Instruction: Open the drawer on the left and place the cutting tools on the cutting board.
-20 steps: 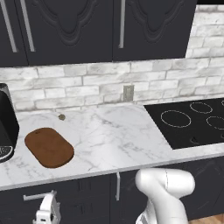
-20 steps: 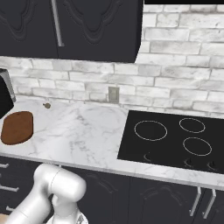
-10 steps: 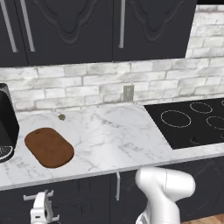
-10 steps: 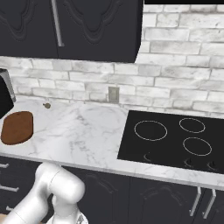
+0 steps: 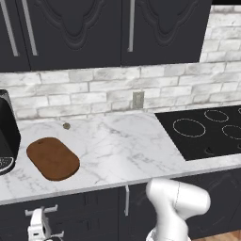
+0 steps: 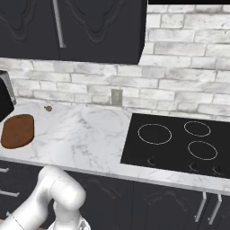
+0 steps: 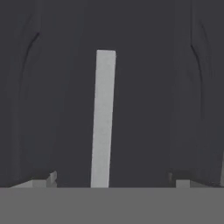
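A: Below the cutting board [image 5: 52, 158], at the drawer [image 5: 70, 209] front, your gripper [image 5: 39, 228] sits with its jaws spread wide, nothing between them.

B: Item, handle?

A: In the hand view you have one silver bar handle [image 7: 103, 118] dead ahead, running lengthwise between the fingertips [image 7: 48, 178], not yet gripped.

B: Item, progress?

A: Drawer shut, I judge; cutting tools unseen, presumably inside. Board bare. You have the pull, both picks and both placements left.

B: Item, views?

A: Left base view gives you the gripper under the board; right base view gives the board beside the black appliance [image 6: 4, 95], and the cooktop [image 6: 177, 146] well to its right.
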Tool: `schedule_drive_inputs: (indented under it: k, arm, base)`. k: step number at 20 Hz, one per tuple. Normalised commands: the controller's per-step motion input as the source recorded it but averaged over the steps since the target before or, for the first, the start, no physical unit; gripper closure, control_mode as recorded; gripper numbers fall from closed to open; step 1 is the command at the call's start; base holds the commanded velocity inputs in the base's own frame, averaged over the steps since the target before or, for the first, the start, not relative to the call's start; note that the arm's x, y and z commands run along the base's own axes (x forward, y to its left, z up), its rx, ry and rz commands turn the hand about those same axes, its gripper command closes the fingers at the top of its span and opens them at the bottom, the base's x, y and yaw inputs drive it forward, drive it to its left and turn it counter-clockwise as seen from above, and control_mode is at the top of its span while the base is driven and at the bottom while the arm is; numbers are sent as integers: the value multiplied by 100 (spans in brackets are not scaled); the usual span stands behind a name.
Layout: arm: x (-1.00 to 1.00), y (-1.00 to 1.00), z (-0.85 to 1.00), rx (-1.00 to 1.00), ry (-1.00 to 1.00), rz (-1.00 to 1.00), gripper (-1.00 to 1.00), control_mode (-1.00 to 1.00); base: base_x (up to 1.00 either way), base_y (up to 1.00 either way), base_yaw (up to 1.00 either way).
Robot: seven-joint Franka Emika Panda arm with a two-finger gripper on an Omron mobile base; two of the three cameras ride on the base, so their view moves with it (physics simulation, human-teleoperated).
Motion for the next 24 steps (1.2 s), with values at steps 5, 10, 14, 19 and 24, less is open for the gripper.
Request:
schedule_drive_inputs:
  k: [5,10,14,19,24]
  arm:
    - [30,17,-18,0,0,5,-100,-100]
    - [28,8,-22,0,0,3,-100,-100]
    - [29,10,-25,0,0,2,-100,-100]
    - [20,16,-14,0,0,3,100,-100]
    - [1,23,0,0,-6,4,100,-100]
  base:
    - [0,0,0]
    - [0,0,0]
    - [0,0,0]
    - [0,0,0]
    - [0,0,0]
